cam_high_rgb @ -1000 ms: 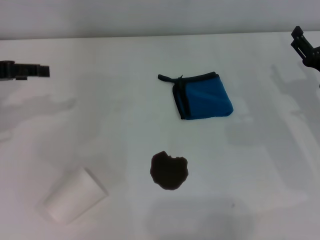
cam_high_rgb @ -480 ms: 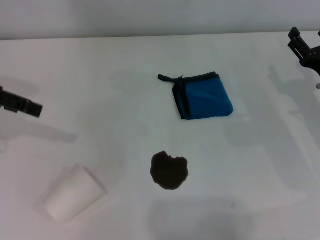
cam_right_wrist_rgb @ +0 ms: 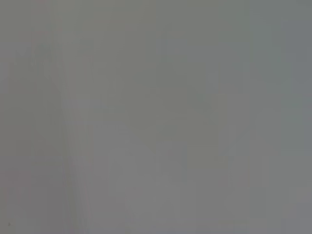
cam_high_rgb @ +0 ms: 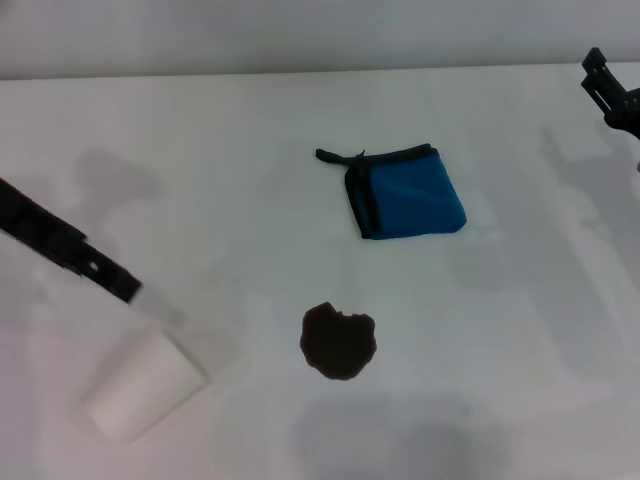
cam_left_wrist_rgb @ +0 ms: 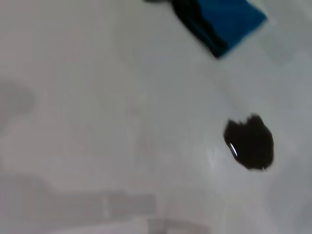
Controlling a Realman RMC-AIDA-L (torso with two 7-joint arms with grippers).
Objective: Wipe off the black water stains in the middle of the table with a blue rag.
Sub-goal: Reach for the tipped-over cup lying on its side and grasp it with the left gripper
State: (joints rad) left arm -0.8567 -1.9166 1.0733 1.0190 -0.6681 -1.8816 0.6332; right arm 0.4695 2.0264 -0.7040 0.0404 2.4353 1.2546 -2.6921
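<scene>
The blue rag (cam_high_rgb: 410,195) lies folded on the white table (cam_high_rgb: 230,200), a little behind the middle. The black water stain (cam_high_rgb: 338,342) is a dark lobed blotch in front of the rag, apart from it. My left gripper (cam_high_rgb: 125,288) reaches in from the left edge, low over the table, left of the stain and just behind a paper cup. My right gripper (cam_high_rgb: 603,82) stays at the far right edge, well away from the rag. The left wrist view shows the rag (cam_left_wrist_rgb: 224,19) and the stain (cam_left_wrist_rgb: 249,142). The right wrist view shows only plain grey.
A white paper cup (cam_high_rgb: 140,390) lies on its side at the front left, just in front of my left gripper's tip. The table's back edge meets a pale wall (cam_high_rgb: 300,35).
My left arm has swung down from the far left edge toward the front and the middle, ending just behind the cup. The rag, stain, cup and right arm have barely moved.
</scene>
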